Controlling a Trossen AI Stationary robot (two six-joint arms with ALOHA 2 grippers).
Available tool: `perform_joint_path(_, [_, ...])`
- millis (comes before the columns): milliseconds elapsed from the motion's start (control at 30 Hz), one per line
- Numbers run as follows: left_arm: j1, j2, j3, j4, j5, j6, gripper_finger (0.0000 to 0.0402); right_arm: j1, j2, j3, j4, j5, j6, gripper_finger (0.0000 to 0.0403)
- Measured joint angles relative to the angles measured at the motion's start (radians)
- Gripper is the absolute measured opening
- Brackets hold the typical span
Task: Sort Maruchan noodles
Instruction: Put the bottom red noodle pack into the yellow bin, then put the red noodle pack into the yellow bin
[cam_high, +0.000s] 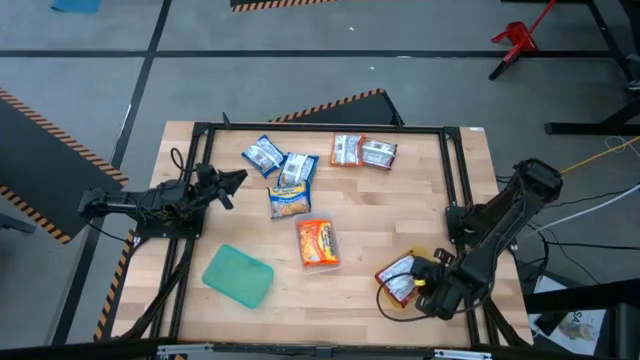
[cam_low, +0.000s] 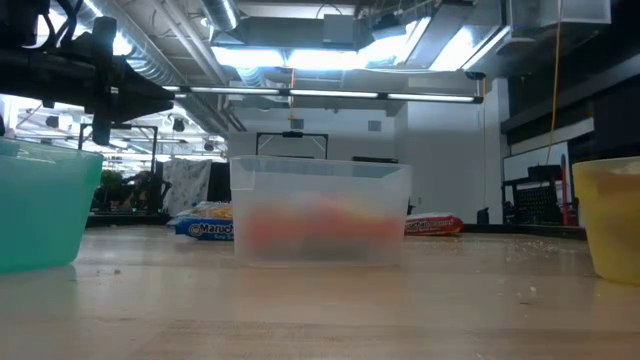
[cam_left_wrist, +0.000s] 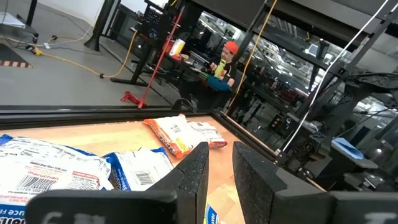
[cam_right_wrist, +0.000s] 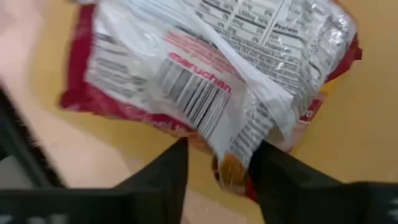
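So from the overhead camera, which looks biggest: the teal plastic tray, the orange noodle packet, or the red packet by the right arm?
1. Teal plastic tray
2. Orange noodle packet
3. Red packet, though the right gripper partly covers it.

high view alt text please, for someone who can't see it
Seen from above, the right gripper hovers at a red packet in a yellow tray at the wooden table's near right corner. The left gripper waits at the left edge, near blue packets; an orange packet lies mid-table and a teal tray near left.
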Motion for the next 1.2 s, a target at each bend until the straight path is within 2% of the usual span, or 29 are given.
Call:
perform_joint_path(167, [0.0, 0.0, 0.0, 0.001, 0.0, 0.0, 0.0066, 0.0, -0.1, 0.035, -0.066, 0.003, -0.003, 0.0205])
perform_joint_path(233, [0.0, 0.0, 0.0, 0.001, 0.0, 0.0, 0.0066, -0.001, -0.149, 0.059, -0.117, 0.038, -0.004, 0.0217])
perform_joint_path(300, [0.0, 0.0, 0.0, 0.001, 0.0, 0.0, 0.0066, -0.021, -0.195, 0.088, -0.19, 0.131, -0.007, 0.0225])
perform_joint_path(433, [0.0, 0.0, 0.0, 0.0, 0.0, 0.0, 0.0066, -0.112, -0.28, 0.137, -0.333, 0.415, -0.072, 0.0233])
perform_joint_path(467, [0.0, 0.0, 0.0, 0.0, 0.0, 0.0, 0.0066, -0.154, -0.294, 0.147, -0.35, 0.462, -0.117, 0.0236])
perform_joint_path(533, [0.0, 0.0, 0.0, 0.0, 0.0, 0.001, 0.0066, -0.264, -0.318, 0.154, -0.376, 0.487, -0.227, 0.0245])
perform_joint_path(633, [0.0, 0.0, 0.0, 0.0, 0.001, 0.001, 0.0066, -0.472, -0.334, 0.157, -0.373, 0.441, -0.423, 0.0265])
perform_joint_path(800, [0.0, 0.0, 0.0, -0.001, 0.001, 0.008, 0.0066, -0.841, -0.31, 0.157, -0.362, 0.286, -0.747, 0.0314])
perform_joint_path(933, [0.0, 0.0, 0.0, -0.001, 0.001, 0.009, 0.0066, -1.1, -0.278, 0.157, -0.251, 0.135, -0.988, 0.0339])
perform_joint_path(1067, [0.0, 0.0, 0.0, -0.002, 0.001, 0.009, 0.0066, -1.293, -0.226, 0.157, -0.133, 0.046, -1.18, 0.0343])
perform_joint_path(1200, [0.0, 0.0, 0.0, -0.002, 0.002, 0.01, 0.0066, -1.411, -0.131, 0.157, -0.081, 0.003, -1.298, 0.0339])
